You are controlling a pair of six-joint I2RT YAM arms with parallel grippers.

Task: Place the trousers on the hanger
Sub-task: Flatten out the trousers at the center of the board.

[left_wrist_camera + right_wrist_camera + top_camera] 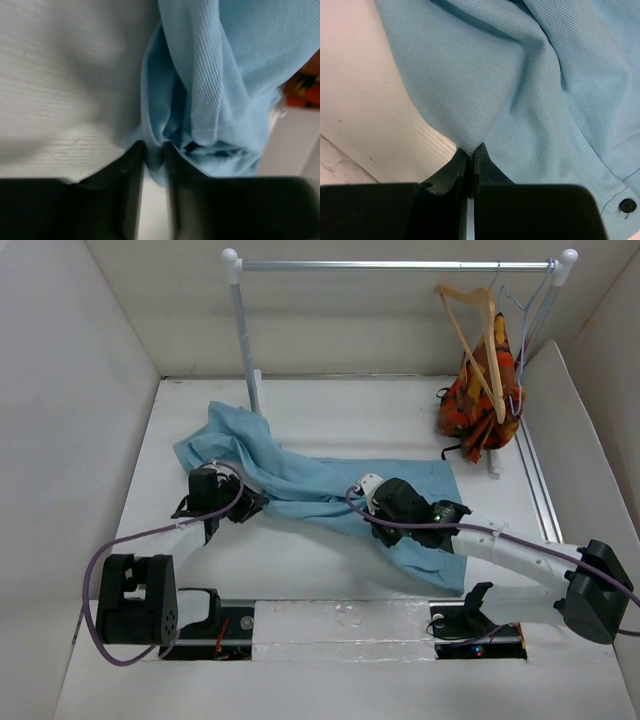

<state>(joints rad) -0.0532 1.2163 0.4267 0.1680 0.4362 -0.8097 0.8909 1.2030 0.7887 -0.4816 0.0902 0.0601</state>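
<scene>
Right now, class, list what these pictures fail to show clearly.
Left wrist view: blur hides whether the left gripper grips the trousers fold; the orange-red garment is cut off by the right edge.
Top view: the hanger has its lower end lost against the garment.

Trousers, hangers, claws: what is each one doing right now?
trousers: crumpled on the table, not on a hanger.
wooden hanger: hanging tilted on the rail, no trousers on it.
wire hanger: hanging on the rail.
orange garment: bunched up behind the hangers.
left claw: pinching a trouser fold.
right claw: shut on the trousers.
</scene>
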